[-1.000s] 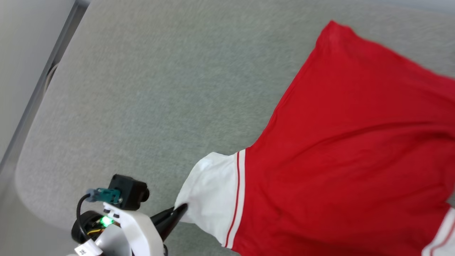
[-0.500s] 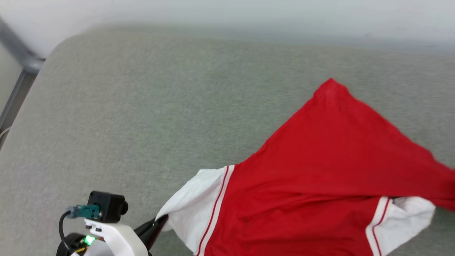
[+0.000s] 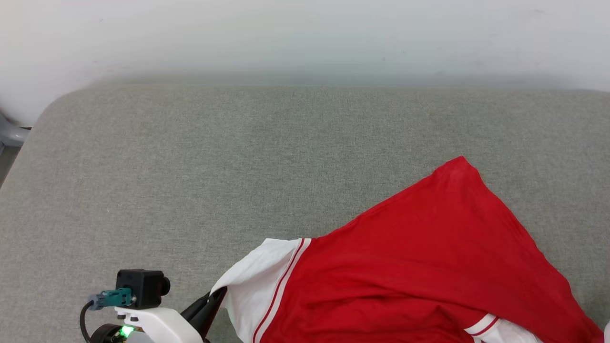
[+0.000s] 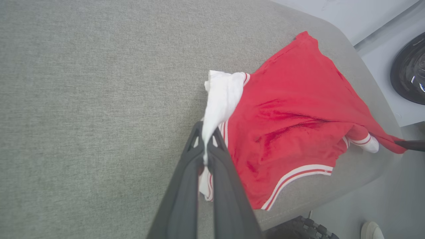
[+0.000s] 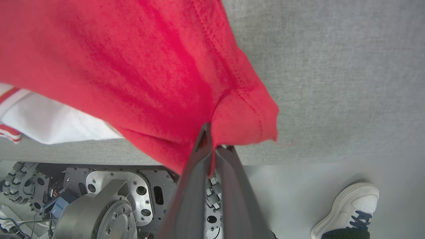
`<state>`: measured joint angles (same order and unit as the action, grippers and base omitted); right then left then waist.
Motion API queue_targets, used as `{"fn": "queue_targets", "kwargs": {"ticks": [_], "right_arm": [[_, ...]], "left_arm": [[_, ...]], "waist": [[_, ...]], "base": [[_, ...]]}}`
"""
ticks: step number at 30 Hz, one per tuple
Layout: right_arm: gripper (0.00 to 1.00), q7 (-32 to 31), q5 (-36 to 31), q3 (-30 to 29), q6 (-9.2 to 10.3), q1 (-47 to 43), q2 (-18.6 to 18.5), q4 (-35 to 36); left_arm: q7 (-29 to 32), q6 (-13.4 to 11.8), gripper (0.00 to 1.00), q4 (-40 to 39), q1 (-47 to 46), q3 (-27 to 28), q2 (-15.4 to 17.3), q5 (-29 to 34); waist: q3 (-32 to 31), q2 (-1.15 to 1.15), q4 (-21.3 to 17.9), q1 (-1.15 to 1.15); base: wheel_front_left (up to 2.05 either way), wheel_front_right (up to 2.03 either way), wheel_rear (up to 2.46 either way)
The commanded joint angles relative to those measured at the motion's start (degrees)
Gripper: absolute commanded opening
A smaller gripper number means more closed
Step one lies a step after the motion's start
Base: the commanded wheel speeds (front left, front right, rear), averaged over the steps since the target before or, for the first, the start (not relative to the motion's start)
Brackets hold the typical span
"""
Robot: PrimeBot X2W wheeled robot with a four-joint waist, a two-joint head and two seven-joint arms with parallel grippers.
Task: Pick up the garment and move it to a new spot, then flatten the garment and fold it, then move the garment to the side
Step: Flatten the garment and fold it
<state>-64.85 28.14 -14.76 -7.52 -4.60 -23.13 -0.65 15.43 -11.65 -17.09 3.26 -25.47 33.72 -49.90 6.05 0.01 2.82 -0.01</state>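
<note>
The garment [image 3: 429, 267], red with white sleeves and red-white striped trim, lies rumpled on the grey padded surface [image 3: 190, 166] at the near right, its far corner pointing away. My left gripper [image 3: 219, 294] is shut on the edge of a white sleeve [image 3: 252, 286]. In the left wrist view the sleeve [image 4: 220, 99] rises pinched between the dark fingers [image 4: 186, 186], with the garment [image 4: 292, 109] spreading to the right. In the right wrist view my right gripper [image 5: 212, 141] is shut on a red hem corner of the garment [image 5: 132, 59], held over the surface's near edge.
A pale wall [image 3: 305, 38] runs behind the padded surface. Below its near edge stand my wheeled base [image 5: 99, 199] and a person's white shoe [image 5: 345, 205]. A black round object [image 4: 410, 66] sits on the floor past the surface's far corner.
The head camera has swung and tilted up, bringing the wall into view. Both grippers keep their hold. The garment now lies more bunched toward the near edge.
</note>
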Motion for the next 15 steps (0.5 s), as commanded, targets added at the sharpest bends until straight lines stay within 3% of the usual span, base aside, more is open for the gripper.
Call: {"fn": "queue_targets", "kwargs": {"ticks": [1, 2, 3, 15], "right_arm": [[0.0, -0.1, -0.4, -0.2, 0.06, -1.0, 0.5, 0.6], [0.36, 0.1, -0.3, 0.0, 0.06, -1.0, 0.5, 0.9], [1.0, 0.2, -0.2, 0.0, 0.06, -0.8, 0.4, 1.1], [1.0, -1.1, 5.2, 2.1, 0.06, 8.8, -3.6, 7.7]], "left_arm": [[-0.4, 0.1, 0.0, 0.4, -0.3, -0.3, -0.3, 0.4], [-0.5, 0.3, 0.0, 0.6, -0.3, -0.4, -0.4, 0.3], [-0.5, 0.4, 0.0, 0.6, -0.4, -0.5, -0.5, 0.4], [0.9, 0.1, 0.0, -2.2, -1.3, -1.9, 0.1, 1.5]], "waist": [[-0.4, -0.01, 0.0, 0.01], [-0.5, -0.01, 0.1, 0.01], [-0.5, -0.01, 0.1, 0.01], [1.7, -0.01, 3.3, 0.01]], "base": [[0.0, 0.0, 0.0], [0.0, 0.0, 0.0], [0.0, 0.0, 0.0], [0.0, 0.0, 0.0]]}}
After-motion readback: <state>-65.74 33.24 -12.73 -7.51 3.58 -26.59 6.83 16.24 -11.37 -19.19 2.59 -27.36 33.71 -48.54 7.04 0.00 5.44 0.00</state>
